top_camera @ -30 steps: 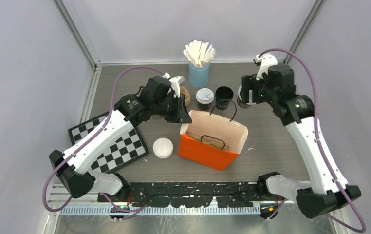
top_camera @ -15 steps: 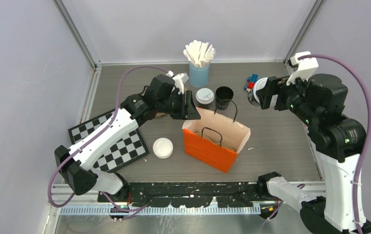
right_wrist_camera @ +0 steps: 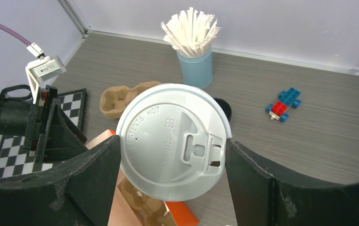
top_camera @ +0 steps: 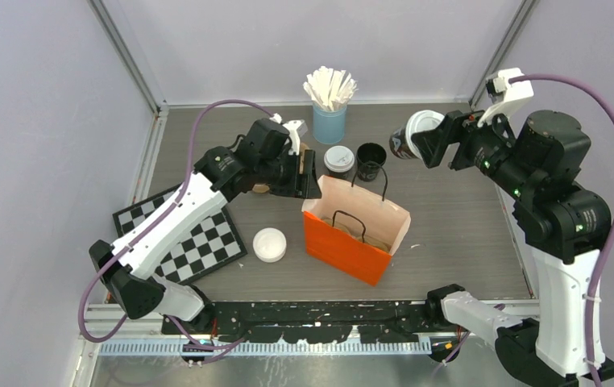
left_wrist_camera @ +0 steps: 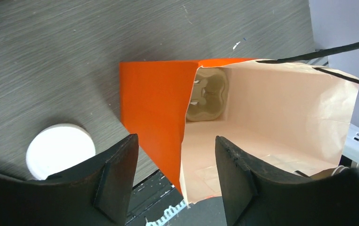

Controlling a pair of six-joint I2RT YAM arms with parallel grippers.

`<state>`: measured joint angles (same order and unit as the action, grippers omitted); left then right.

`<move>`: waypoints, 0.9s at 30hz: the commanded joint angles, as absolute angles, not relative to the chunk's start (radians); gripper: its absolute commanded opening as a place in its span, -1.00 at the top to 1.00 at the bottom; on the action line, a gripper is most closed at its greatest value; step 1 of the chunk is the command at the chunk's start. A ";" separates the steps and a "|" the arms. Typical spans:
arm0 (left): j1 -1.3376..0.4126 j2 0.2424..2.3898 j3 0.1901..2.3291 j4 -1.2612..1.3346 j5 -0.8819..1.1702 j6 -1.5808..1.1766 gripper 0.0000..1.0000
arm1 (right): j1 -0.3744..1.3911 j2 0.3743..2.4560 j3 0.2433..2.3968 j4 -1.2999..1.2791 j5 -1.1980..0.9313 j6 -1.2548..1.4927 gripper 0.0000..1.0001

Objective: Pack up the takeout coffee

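Gripping one lidded coffee cup (right_wrist_camera: 172,140) by the lid end in right gripper (top_camera: 429,139); cup tilted, in the air toward far right corner of table (top_camera: 465,214). Holding nothing in left gripper (left_wrist_camera: 175,150): jaws apart, straddling left wall of orange bag (top_camera: 350,246), mid-table, mouth up. Pulp carrier (left_wrist_camera: 207,94) at bag bottom. Second lidded cup (top_camera: 338,161) and lidless black cup (top_camera: 371,160) side by side just behind bag. Loose white lid (top_camera: 269,244) flat left of bag, beside checkerboard (top_camera: 179,242).
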<state>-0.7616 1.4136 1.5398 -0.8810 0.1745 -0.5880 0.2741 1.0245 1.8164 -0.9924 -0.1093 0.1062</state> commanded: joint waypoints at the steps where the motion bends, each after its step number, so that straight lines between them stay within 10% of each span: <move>1: -0.727 1.382 1.600 -0.961 0.144 -0.566 -0.24 | 0.282 1.059 1.861 -0.908 -0.193 0.170 -0.57; 27: -0.554 1.229 1.463 -0.798 0.417 -0.675 -0.15 | 0.904 1.130 1.775 -0.941 0.034 0.130 -0.54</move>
